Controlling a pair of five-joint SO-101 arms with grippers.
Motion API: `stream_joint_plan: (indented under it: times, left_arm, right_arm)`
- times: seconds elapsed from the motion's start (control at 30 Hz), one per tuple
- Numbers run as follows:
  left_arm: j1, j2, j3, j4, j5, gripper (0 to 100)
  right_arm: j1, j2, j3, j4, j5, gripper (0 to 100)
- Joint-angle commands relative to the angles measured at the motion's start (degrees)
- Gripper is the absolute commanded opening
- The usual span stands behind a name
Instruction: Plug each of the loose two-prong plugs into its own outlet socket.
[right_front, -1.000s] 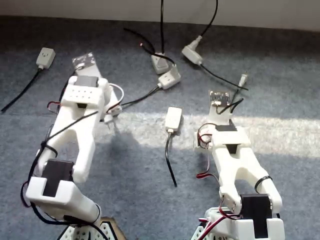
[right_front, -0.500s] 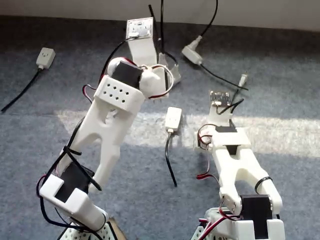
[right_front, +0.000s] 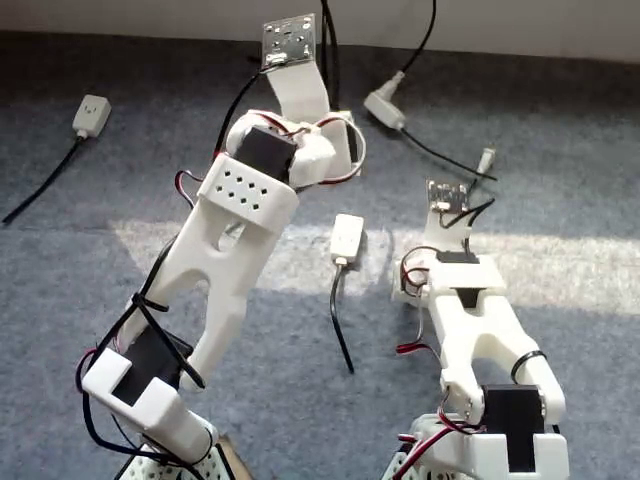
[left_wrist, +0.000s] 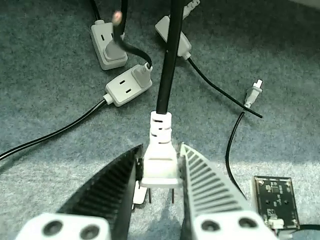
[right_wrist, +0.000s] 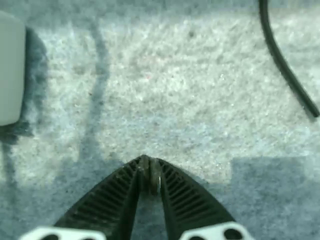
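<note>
My left gripper (left_wrist: 160, 150) is shut on a white two-prong plug (left_wrist: 160, 162) by its body; its black cord (left_wrist: 167, 60) runs away from me and its prongs point back toward the wrist. Just beyond it on the grey carpet lie two white outlet sockets (left_wrist: 127, 87) (left_wrist: 106, 46). A small loose plug (left_wrist: 254, 94) lies off to one side, also seen in the high view (right_front: 487, 158). My right gripper (right_wrist: 149, 172) is shut on nothing, low over the carpet beside another white outlet socket (right_front: 347, 238).
A further white socket (right_front: 91, 115) lies at the far left and a white plug (right_front: 385, 108) with a black cord at the far middle. Black cords cross the carpet between the arms (right_front: 340, 330). The wall edge runs along the far side.
The left arm has swung from the left side of the carpet to the far middle and now covers the two sockets there. The right arm has barely shifted.
</note>
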Motion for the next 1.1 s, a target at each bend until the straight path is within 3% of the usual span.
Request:
stream_joint_plan:
  times: [0.0, 0.1, 0.27, 0.47, 0.63, 1.07]
  left_arm:
    - [1.71, -0.66, -2.15, 0.35, 2.73, 1]
    - [3.74, -0.66, -2.51, 2.46, 3.96, 1]
    - [3.82, -0.13, -2.15, 9.05, 20.75, 1]
    - [3.91, -0.13, 3.47, 9.32, 26.02, 1]
    - [6.37, -0.66, 9.8, 0.26, 26.9, 1]
    - [7.96, -0.13, 11.47, -1.58, 26.73, 1]
  right_arm:
    - [-2.33, -1.27, -0.84, -1.19, 0.62, 0.9]
    - [-4.35, -4.97, -0.4, -1.01, 0.7, 0.9]
    - [-5.14, -19.3, -0.22, 4.18, 0.53, 0.9]
    - [-7.52, -35.03, 4.0, 4.7, 0.62, 0.9]
    - [-11.82, -42.24, 8.92, 4.7, 0.79, 0.8]
    - [-17.1, -46.46, 9.89, 4.18, 3.08, 0.8]
